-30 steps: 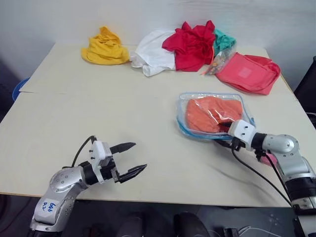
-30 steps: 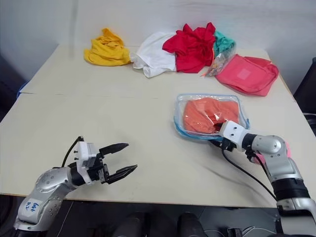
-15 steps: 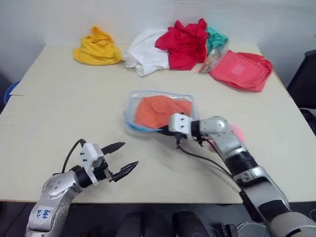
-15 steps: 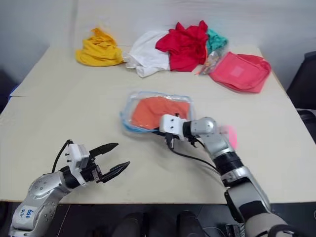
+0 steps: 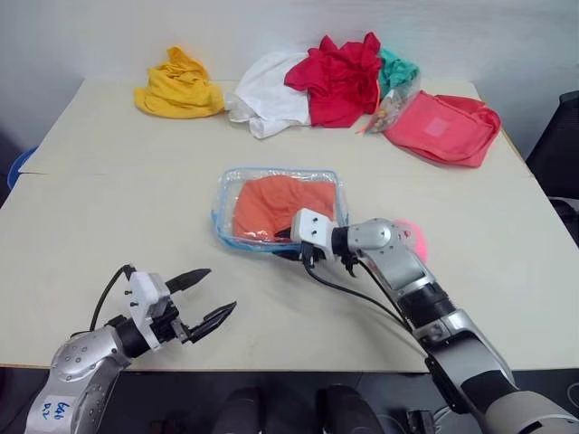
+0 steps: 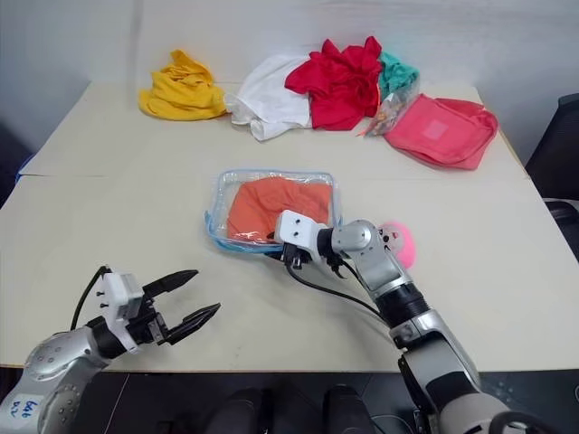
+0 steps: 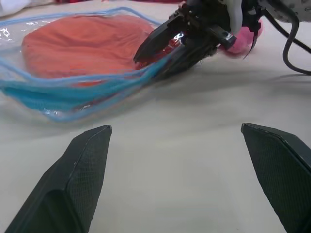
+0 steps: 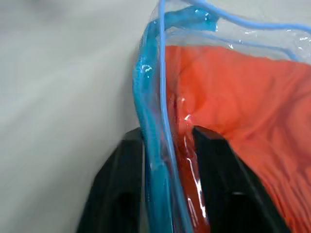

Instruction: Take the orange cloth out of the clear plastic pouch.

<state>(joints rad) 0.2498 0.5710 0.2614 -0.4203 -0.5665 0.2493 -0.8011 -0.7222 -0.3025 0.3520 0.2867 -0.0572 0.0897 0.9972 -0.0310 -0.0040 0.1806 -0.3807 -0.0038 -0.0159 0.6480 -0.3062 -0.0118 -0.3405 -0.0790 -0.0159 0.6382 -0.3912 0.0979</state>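
The clear plastic pouch [image 5: 333, 184] with blue trim lies flat at the middle of the table, and the orange cloth [image 5: 268, 204] is inside it. My right gripper [image 5: 284, 244] reaches in from the right at the pouch's near edge. Its fingers stand a little apart, astride the blue-trimmed rim [image 8: 154, 121], with the orange cloth [image 8: 252, 107] showing through the plastic. The pink plush charm [image 5: 410, 240] lies behind the right wrist. My left gripper [image 5: 221, 290] hovers open and empty over the table's near left, pointing at the pouch [image 7: 73, 92].
Along the far edge lie a yellow cloth [image 5: 179, 86], a white cloth [image 5: 267, 99], a red cloth [image 5: 342, 77] and a teal cloth [image 5: 399, 69]. A coral-pink bag [image 5: 443, 127] sits at the far right. A seam in the table [image 5: 109, 172] runs across on the left.
My right gripper has dragged the pouch, with the cloth inside, leftwards to the middle of the table. My left gripper has drawn back a little towards the near left.
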